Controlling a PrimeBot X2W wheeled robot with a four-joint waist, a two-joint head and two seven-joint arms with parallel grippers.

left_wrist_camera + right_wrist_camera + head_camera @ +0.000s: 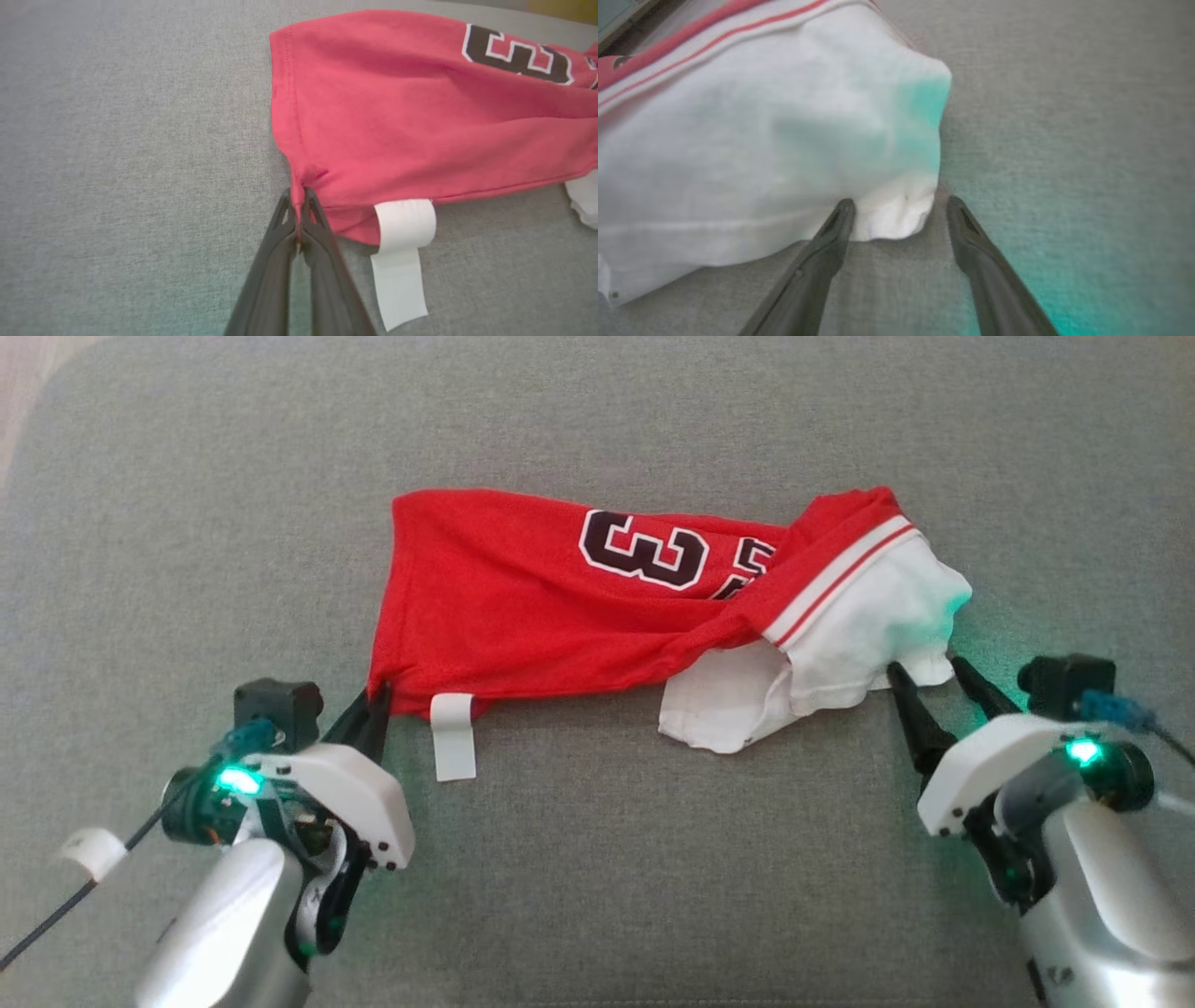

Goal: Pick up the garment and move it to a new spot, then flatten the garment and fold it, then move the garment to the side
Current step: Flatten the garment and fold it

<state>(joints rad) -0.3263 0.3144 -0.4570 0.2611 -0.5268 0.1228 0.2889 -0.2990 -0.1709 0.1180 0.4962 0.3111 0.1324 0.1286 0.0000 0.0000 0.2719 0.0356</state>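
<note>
Pick-up step, I judge: the garment [523, 607] lies bunched on the grey surface [597, 859], my left gripper [378, 695] pinched tight on its near red corner, my right gripper [924, 667] wide open astride its white corner, which needs clamping before I lift.

Table [597, 896]: grey woven-fabric top, far-left corner rounded. One item lies on it, mid-surface: jersey [504, 597], red, crumpled, stretched left to right; black numeral [644, 549] outlined in white; white section [878, 616] with striped trim at right; white label [454, 737] at near hem.
</note>
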